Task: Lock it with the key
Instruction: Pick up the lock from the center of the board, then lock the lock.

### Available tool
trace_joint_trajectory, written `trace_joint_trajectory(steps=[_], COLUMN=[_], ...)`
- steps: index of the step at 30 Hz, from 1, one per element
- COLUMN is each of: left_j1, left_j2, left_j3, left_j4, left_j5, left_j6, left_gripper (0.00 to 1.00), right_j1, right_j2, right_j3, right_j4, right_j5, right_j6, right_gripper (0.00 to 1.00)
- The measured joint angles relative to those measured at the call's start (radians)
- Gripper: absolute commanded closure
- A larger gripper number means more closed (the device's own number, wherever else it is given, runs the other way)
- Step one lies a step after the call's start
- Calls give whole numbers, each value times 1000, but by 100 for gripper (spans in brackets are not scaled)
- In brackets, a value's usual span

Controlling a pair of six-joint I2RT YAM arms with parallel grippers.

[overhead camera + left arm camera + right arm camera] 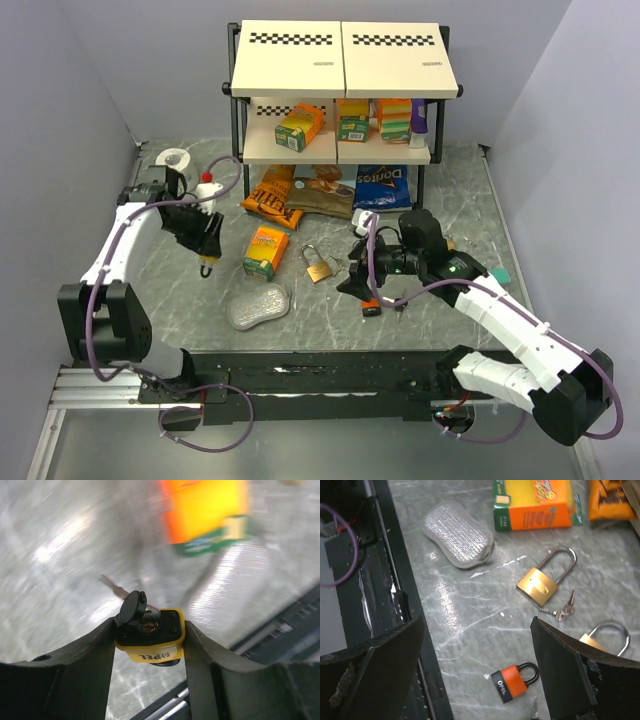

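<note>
My left gripper (149, 632) is shut on a yellow padlock (150, 653) marked OPEL, held off the table with its black keyhole cover flipped open. From above, that gripper (205, 255) hangs left of the orange box. A blurred grey sliver (113, 587) behind the lock may be a key. My right gripper (476, 625) stands open above an orange padlock (514, 681) lying flat. A brass padlock (542, 582) lies beyond it, with a small bunch of keys (563, 611) beside it. A second brass padlock (602, 634) is half hidden by my right finger.
An orange box (266, 250) and a silvery-grey scrubbing sponge (258, 305) lie between the arms. Chip bags (300, 195) lie under a black rack (335, 100) stocked with boxes. A red-tipped white part sits on my left arm's wrist.
</note>
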Motion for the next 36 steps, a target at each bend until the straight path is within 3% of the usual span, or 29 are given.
trace_joint_trajectory(steps=[9,13,22,29,36], left_j1=[-256,-407,-718,-808,-824], left_j2=[-99,-122,-128,-82,-54], left_j3=[129,152,151,197,211], left_j4=[-196,-214,-171,-170,-178], left_j5=[246,344,453,494,516], left_j6=[52,50,8,7,17], left_gripper=[99,99,99,99,99], right_j1=[41,83,203,302,369], right_j2=[2,2,0,13,51], right_j3=[71,125,166,182,200], right_j4=[37,28,-90,-122,-138], right_j5=[-143,-215,-293,-297,-276], right_j6=[-301,-456,-753,-833,-890], right_gripper=[7,7,19,26,31])
